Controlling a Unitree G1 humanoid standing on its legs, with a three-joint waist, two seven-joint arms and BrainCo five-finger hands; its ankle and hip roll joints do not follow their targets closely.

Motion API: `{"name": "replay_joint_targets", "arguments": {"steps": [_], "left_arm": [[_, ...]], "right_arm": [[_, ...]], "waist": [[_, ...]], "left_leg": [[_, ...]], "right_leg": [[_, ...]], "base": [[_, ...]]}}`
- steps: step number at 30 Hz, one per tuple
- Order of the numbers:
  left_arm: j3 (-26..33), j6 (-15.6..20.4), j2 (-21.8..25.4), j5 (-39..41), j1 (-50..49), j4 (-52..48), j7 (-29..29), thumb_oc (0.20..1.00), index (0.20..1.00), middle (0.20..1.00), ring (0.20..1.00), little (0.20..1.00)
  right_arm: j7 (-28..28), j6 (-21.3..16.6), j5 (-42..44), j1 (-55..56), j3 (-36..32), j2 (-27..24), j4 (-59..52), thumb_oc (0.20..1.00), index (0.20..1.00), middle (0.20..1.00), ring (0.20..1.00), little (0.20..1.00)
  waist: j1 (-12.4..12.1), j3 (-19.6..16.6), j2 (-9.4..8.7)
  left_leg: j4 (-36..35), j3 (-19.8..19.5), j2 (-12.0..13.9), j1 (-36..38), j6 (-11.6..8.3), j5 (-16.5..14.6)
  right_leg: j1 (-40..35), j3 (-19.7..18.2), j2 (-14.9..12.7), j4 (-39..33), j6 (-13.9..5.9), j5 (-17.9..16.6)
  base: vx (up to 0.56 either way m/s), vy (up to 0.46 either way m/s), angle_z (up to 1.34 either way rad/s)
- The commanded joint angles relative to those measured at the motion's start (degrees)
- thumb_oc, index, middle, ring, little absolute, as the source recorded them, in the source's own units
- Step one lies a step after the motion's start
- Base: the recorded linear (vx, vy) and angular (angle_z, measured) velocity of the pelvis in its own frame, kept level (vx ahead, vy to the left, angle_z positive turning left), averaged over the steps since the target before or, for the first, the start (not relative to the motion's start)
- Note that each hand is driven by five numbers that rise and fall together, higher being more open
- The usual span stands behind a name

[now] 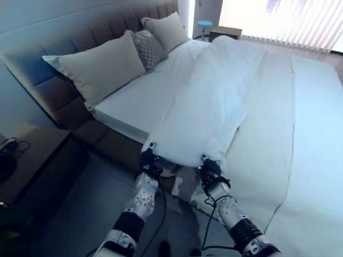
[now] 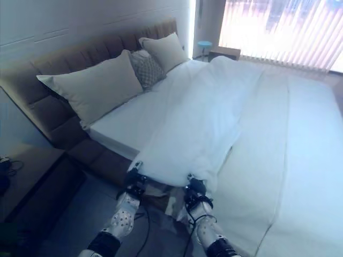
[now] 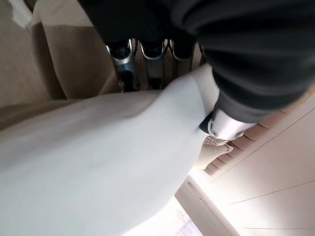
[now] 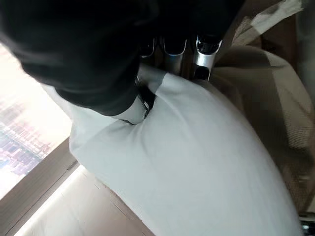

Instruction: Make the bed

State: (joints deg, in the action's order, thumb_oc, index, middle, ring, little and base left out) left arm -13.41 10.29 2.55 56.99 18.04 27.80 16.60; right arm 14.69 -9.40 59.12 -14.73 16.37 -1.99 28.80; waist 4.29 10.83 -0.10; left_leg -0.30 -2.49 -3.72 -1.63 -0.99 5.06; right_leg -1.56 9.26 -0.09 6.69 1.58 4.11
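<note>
Both hands, left hand (image 1: 150, 162) and right hand (image 1: 210, 168), pinch the white duvet's (image 1: 214, 101) near edge at the bedside, arms extended forward; bare sheet (image 1: 134, 101) lies toward the pillows (image 1: 99, 67).

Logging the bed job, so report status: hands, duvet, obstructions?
Left robot hand and right robot hand both pinch the white duvet edge. Duvet bunched in a strip across the mattress. Nothing in the way.

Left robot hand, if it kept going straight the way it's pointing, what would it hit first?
The left robot hand is pinching the near edge of the white duvet and points across the bed. Going on, it would probably just push into the duvet itself, then the bare mattress sheet under it. Depth is hard to judge.
</note>
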Motion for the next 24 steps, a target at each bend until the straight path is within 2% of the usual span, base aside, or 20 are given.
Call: {"name": "replay_joint_targets", "arguments": {"steps": [1,2,3,5,6,7,8,9,11,12,13,14,15,16,17,19,20,22,24], "left_arm": [[6.6,6.4,5.1,-2.5,1.6,-5.2,-1.0,0.200,0.200,0.200,0.200,0.200],[6.6,6.6,5.6,-2.8,1.4,-4.8,-0.7,0.200,0.200,0.200,0.200,0.200],[6.6,6.6,5.6,-2.8,1.4,-4.8,-0.7,0.200,0.200,0.200,0.200,0.200],[6.6,6.9,6.4,-3.1,1.2,-5.0,-0.2,0.200,0.200,0.200,0.200,0.200],[6.9,7.6,7.2,-2.8,1.6,-5.1,0.6,0.200,0.200,0.200,0.200,0.200],[7.6,7.8,7.6,-2.3,2.0,-4.8,0.6,0.200,0.200,0.200,0.200,0.200],[7.6,7.8,7.6,-2.3,2.0,-4.8,0.6,0.200,0.200,0.200,0.200,0.200],[7.9,7.7,8.0,-2.2,1.9,-4.6,0.6,0.200,0.200,0.200,0.200,0.200],[8.7,8.0,8.6,-1.8,1.5,-4.9,0.7,0.200,0.200,0.200,0.200,0.200],[9.2,8.0,8.9,-1.7,1.6,-4.7,0.6,0.200,0.200,0.200,0.200,0.200],[9.0,7.7,8.9,-1.9,1.3,-4.2,0.1,0.200,0.200,0.200,0.200,0.200],[8.5,7.5,9.3,-2.5,1.0,-4.5,-0.1,0.200,0.200,0.200,0.200,0.200],[8.2,7.5,9.8,-3.4,1.2,-4.3,0.2,0.200,0.200,0.200,0.200,0.200],[7.2,6.3,11.2,-5.9,1.3,-3.4,0.3,0.200,0.200,0.200,0.200,0.200],[7.2,6.3,11.2,-5.9,1.3,-3.4,0.3,0.200,0.200,0.200,0.200,0.200],[7.3,5.4,11.4,-6.8,0.0,-2.0,-0.7,0.200,0.200,0.200,0.200,0.200],[7.4,5.2,11.6,-7.3,-0.3,-1.9,-0.7,0.200,0.200,0.200,0.200,0.200],[8.2,4.4,11.4,-7.7,-1.9,-1.6,-0.4,0.200,0.200,0.200,0.200,0.200],[8.8,3.7,11.1,-8.1,-3.3,-0.9,-0.5,0.200,0.200,0.200,0.200,0.200]], "right_arm": [[0.2,-4.7,-2.2,2.9,-4.2,-5.6,-2.4,0.200,0.200,0.200,0.200,0.200],[0.1,-4.4,-2.6,2.7,-3.9,-5.8,-2.3,0.200,0.200,0.200,0.200,0.200],[0.1,-4.4,-2.6,2.7,-3.9,-5.8,-2.3,0.200,0.200,0.200,0.200,0.200],[0.2,-4.2,-2.9,2.0,-3.4,-6.0,-2.2,0.200,0.200,0.200,0.200,0.200],[0.2,-4.0,-2.9,0.7,-3.3,-6.3,-1.8,0.200,0.200,0.200,0.200,0.200],[0.2,-3.6,-3.0,0.1,-3.3,-6.5,-1.5,0.200,0.200,0.200,0.200,0.200],[0.2,-3.6,-3.0,0.1,-3.3,-6.5,-1.5,0.200,0.200,0.200,0.200,0.200],[0.3,-3.1,-3.1,-0.1,-3.1,-7.0,-1.6,0.200,0.200,0.200,0.200,0.200],[0.1,-2.3,-3.6,-0.6,-2.7,-7.1,-2.5,0.200,0.200,0.200,0.200,0.200],[-0.6,-1.6,-4.0,-1.0,-2.6,-6.9,-2.2,0.200,0.200,0.200,0.200,0.200],[-1.3,-0.9,-4.6,0.0,-3.3,-7.0,-2.3,0.200,0.200,0.200,0.200,0.200],[-1.0,-0.2,-5.6,0.6,-3.3,-7.2,-2.2,0.200,0.200,0.200,0.200,0.200],[-0.8,-0.6,-6.2,0.8,-3.6,-6.8,-2.0,0.200,0.200,0.200,0.200,0.200],[-0.5,-0.9,-5.7,1.5,-4.3,-6.0,-0.3,0.200,0.200,0.200,0.200,0.200],[-0.6,-0.9,-5.7,1.5,-4.3,-6.0,-0.3,0.200,0.200,0.200,0.200,0.200],[-0.7,-1.1,-5.3,1.9,-4.8,-5.6,1.7,0.200,0.200,0.200,0.200,0.200],[-0.8,-0.9,-5.1,2.0,-4.9,-5.5,2.2,0.200,0.200,0.200,0.200,0.200],[-0.7,-0.7,-5.9,2.3,-4.6,-5.0,4.1,0.200,0.200,0.200,0.200,0.200],[-0.8,-0.4,-6.9,2.7,-3.8,-4.8,5.8,0.200,0.200,0.200,0.200,0.200]], "waist": [[-0.7,-3.2,-0.79],[-1.3,-4.0,-1.19],[-1.2,-4.0,-1.20],[-2.2,-4.5,-1.91],[-2.8,-4.2,-2.25],[-3.1,-4.1,-2.22],[-3.1,-4.2,-2.20],[-3.3,-4.2,-1.95],[-4.1,-4.1,-1.28],[-4.3,-4.0,-1.20],[-3.9,-4.2,-1.93],[-4.1,-3.9,-2.36],[-4.6,-3.2,-2.67],[-4.7,-2.5,-1.73],[-4.6,-2.6,-1.81],[-4.0,-2.6,-0.88],[-4.2,-2.5,-0.73],[-4.9,-2.0,-0.53],[-5.3,-1.4,-0.59]], "left_leg": [[4.8,7.1,0.4,-0.3,-2.45,-6.2],[4.7,5.7,3.9,-1.1,-2.40,-5.9],[4.7,5.7,3.9,-1.1,-2.41,-6.0],[4.4,1.1,8.1,-2.4,-3.27,-4.2],[4.3,-1.9,13.6,-2.5,-4.41,-2.0],[4.5,-3.5,16.3,-2.7,-4.94,-0.9],[4.4,-3.5,16.4,-2.8,-4.95,-0.8],[4.7,-3.9,17.8,-2.6,-5.49,-0.3],[8.2,-7.6,16.6,-2.0,-7.12,-2.9],[8.2,-7.7,15.0,-0.9,-7.42,-7.1],[8.4,-5.2,13.4,-0.7,-7.05,-9.3],[9.4,-3.7,11.9,-0.8,-6.32,-10.5],[9.3,-1.5,10.7,-0.6,-5.45,-10.8],[7.4,1.0,10.1,-0.5,-4.79,-9.6],[7.3,1.0,10.0,-0.7,-4.76,-9.4],[3.4,1.4,8.8,1.1,-3.74,-7.8],[2.6,2.0,8.2,1.4,-3.47,-7.4],[0.1,3.5,6.5,2.9,-2.80,-6.5],[-0.6,4.4,4.7,3.6,-2.14,-6.2]], "right_leg": [[2.3,-2.6,-2.2,-1.8,-6.31,-2.7],[2.3,-3.1,-4.1,-2.0,-7.18,-2.4],[2.3,-3.0,-4.1,-1.9,-7.18,-2.3],[2.6,-4.6,-6.5,-1.3,-7.92,-1.2],[2.9,-6.3,-9.0,0.3,-8.89,-0.3],[3.0,-7.6,-10.7,1.1,-9.80,0.1],[3.1,-7.6,-10.7,1.0,-9.79,0.0],[3.4,-8.4,-11.8,1.7,-10.52,-0.2],[4.4,-10.9,-14.7,2.4,-12.31,-2.3],[4.1,-11.9,-16.7,2.1,-13.20,-4.7],[3.2,-11.5,-20.0,1.2,-13.94,-10.3],[4.2,-10.8,-21.3,1.6,-13.07,-13.2],[6.3,-8.2,-22.7,2.1,-12.00,-17.6],[7.5,-2.1,-22.8,3.8,-10.81,-16.5],[7.6,-2.1,-22.9,3.7,-10.82,-16.6],[8.3,-1.2,-17.7,6.1,-9.52,-11.8],[8.5,0.1,-16.6,6.6,-9.43,-10.7],[8.4,5.3,-12.5,6.7,-8.08,-6.5],[9.1,6.0,-8.7,7.5,-7.55,-4.4]], "base": [[0.02,0.393,0.60],[0.04,0.288,0.25],[0.11,0.317,0.06],[0.14,0.409,-0.09],[0.18,0.666,-0.15],[0.14,0.546,-0.11],[0.09,0.410,-0.27],[0.08,0.452,-0.23],[0.13,0.689,-0.27],[0.18,0.778,-0.55],[0.16,0.759,-0.57],[0.08,0.768,-0.39],[-0.05,0.860,-0.37],[-0.06,0.678,-0.35],[-0.02,0.618,-0.50],[0.07,0.470,-0.14],[0.06,0.514,-0.08],[0.02,0.429,-0.22],[-0.01,0.333,-0.25]]}}
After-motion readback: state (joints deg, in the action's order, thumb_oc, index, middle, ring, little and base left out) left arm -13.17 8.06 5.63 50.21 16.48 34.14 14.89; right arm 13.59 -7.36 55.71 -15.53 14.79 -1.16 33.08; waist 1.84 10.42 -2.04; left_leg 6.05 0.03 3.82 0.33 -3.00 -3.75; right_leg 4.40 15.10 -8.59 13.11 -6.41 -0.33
